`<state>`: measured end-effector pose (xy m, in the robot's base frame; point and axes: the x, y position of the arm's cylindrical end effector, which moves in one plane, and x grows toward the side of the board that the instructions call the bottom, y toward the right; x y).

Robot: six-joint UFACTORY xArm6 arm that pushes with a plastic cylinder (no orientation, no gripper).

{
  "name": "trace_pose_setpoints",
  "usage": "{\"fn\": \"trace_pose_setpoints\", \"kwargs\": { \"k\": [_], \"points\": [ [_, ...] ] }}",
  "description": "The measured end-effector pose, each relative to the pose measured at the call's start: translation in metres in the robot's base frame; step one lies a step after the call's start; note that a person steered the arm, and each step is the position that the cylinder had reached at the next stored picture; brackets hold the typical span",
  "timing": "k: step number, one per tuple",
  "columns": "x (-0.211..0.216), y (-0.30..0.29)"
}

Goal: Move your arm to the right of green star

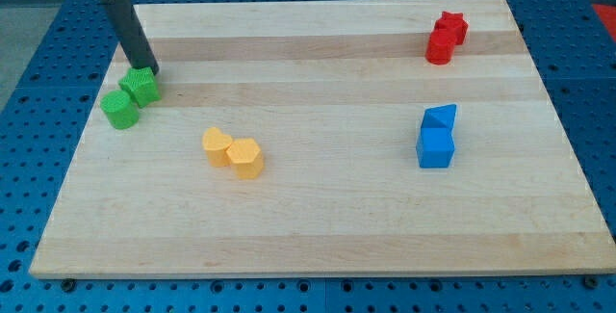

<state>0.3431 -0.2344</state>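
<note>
Two green blocks sit together at the view's left. The upper one [141, 87] has a notched outline and looks like the star. The lower-left one [119, 109] looks rounder. My dark rod comes down from the view's top left. My tip [146, 68] rests at the top edge of the upper green block, slightly to its right, touching it or nearly so.
A yellow heart [217, 145] and a yellow hexagon [246, 158] lie together left of centre. A red star [452, 26] and a red cylinder [440, 47] sit at the top right. A blue triangle [440, 117] adjoins a blue cube [435, 147] at the right. The wooden board [318, 226] ends near the green blocks.
</note>
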Motion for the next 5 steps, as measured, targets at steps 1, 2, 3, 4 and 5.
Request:
{"fn": "trace_pose_setpoints", "kwargs": {
  "k": [1,2,3,4,5],
  "points": [
    [0.000,0.034],
    [0.005,0.056],
    [0.032,0.058],
    [0.042,0.052],
    [0.042,0.050]
  ]
}}
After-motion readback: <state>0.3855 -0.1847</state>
